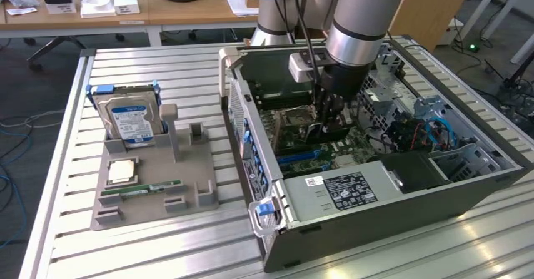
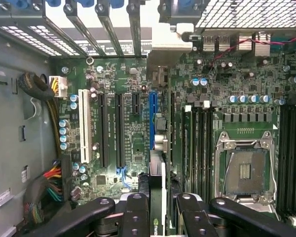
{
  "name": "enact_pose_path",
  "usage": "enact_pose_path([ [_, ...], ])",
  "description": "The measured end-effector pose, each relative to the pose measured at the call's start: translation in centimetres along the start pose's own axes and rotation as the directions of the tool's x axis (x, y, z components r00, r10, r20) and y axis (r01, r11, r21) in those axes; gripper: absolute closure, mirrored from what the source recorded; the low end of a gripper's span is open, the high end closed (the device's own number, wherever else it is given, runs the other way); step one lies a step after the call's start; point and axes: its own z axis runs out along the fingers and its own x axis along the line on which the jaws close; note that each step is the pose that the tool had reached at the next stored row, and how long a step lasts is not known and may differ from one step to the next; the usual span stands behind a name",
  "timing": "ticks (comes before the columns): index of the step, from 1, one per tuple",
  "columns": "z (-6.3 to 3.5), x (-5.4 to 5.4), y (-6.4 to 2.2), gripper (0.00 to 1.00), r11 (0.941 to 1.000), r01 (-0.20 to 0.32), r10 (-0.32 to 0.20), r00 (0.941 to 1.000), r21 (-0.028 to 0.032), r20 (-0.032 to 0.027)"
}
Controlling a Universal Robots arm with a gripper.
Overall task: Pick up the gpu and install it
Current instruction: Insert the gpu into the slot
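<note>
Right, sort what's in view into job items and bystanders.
Job: gpu, tool gripping it, motherboard, open computer case.
Lying about: hard drive, RAM stick, processor chip, grey tray.

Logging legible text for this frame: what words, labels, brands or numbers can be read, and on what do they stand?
Nothing reads clearly.
Blue-and-white label on the boxy silver hard drive: blurred.
Black label on the grey power supply box: too small.
White sticker beside it: too small.
Green mark on the thin black-faced gpu card in the end effector: unreadable.
Green motherboard printing: too small.
</note>
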Motion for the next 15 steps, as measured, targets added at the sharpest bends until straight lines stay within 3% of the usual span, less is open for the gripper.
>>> enact_pose_path([
  [15, 0.67, 0.47, 0.60, 0.74, 1.0000, 0.002, -0.002, 1.0000, 0.0007, 0.0002],
])
